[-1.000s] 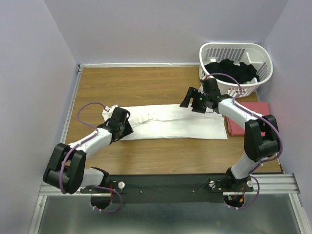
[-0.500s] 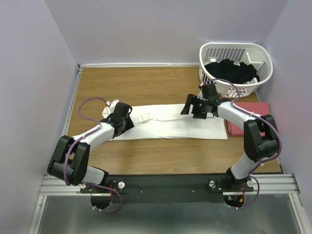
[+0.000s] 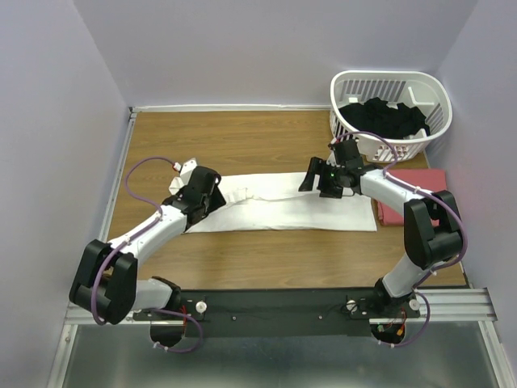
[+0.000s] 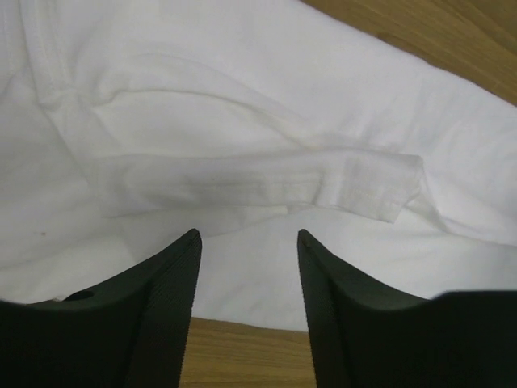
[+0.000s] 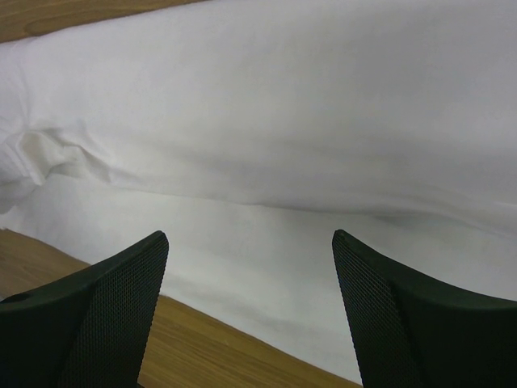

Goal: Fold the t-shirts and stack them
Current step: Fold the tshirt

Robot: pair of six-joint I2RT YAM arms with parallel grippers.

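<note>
Released jaws are held over the plain white cotton t-shirt: left gripper at 9 o'clock, right gripper between 2 and 3 o'clock.

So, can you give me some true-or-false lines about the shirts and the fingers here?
1. The white shirt lies in the basket. False: it lies flat on the table.
2. The basket holds dark clothes. True.
3. The left fingers are clamped on the white shirt. False: they are open, holding nothing.
4. The red shirt lies on the table near the basket. True.
5. The right fingers are open. True.
</note>
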